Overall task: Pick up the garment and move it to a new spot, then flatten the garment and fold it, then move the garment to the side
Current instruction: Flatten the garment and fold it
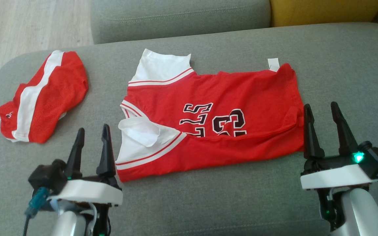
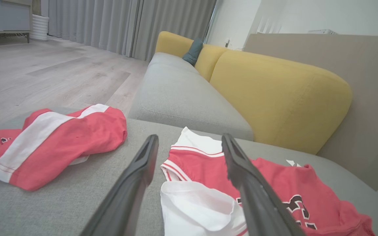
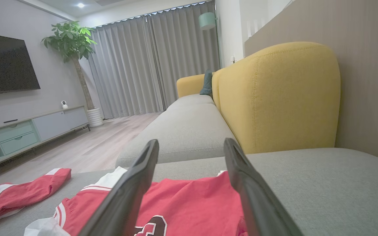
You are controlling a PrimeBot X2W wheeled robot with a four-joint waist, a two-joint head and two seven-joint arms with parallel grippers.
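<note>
Head view: the jersey [image 1: 215, 124] lies partly folded at the centre of the grey cushion [image 1: 208, 203]. The left gripper [image 1: 93, 128] and right gripper [image 1: 321, 105] stand open and empty at its left and right ends.

Left wrist view: a loose white sleeve [image 2: 195, 206] lies between the fingers. Pinching it alone would likely undo the fold.

Right wrist view: the red hem [image 3: 192, 203] lies below the fingers. A shallow grasp may catch one layer only.

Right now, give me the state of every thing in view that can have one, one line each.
jersey, spread on the grey cushion, near edge folded over the number, not held.
shorts, lying bunched left of the jersey, apart from it.
left gripper, fingers open, empty, by the sleeve end.
right gripper, fingers open, empty, by the hem end.
curtains, drawn shut.
TV, screen dark.
</note>
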